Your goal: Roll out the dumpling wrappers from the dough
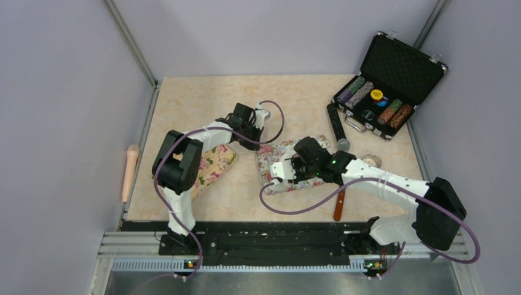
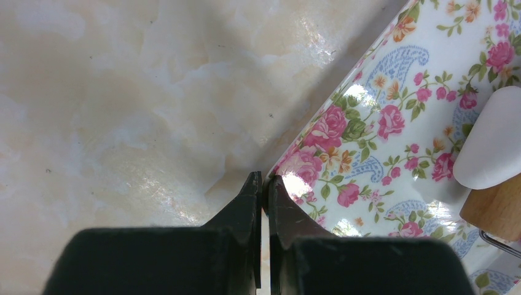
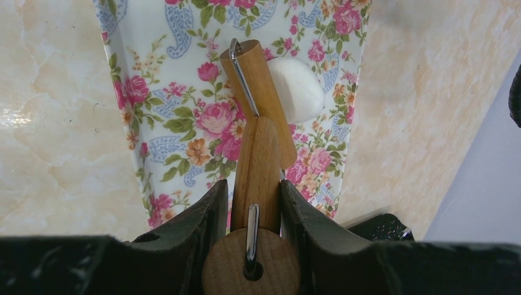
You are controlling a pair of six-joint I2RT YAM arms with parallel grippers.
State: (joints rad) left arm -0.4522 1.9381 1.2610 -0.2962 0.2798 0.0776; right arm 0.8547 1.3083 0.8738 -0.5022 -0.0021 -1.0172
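A floral mat (image 1: 273,158) lies mid-table. On it sits a rounded white lump of dough (image 3: 299,90), also seen in the left wrist view (image 2: 491,141). My right gripper (image 3: 253,184) is shut on the handle of a small wooden roller (image 3: 258,160). The roller's drum (image 3: 261,86) lies against the dough. From above, the right gripper (image 1: 293,171) hangs over the mat's near part and hides the dough. My left gripper (image 2: 265,181) is shut on the mat's (image 2: 399,123) edge, at the far left corner (image 1: 253,142). No flat dumpling wrappers show.
A floral cloth (image 1: 212,166) lies under the left arm. A pink rolling pin (image 1: 130,171) lies past the left rail. An open case of chips (image 1: 384,86) stands far right, with a black bar (image 1: 335,121), a small metal ring (image 1: 371,161) and a brown-handled tool (image 1: 339,206) nearby.
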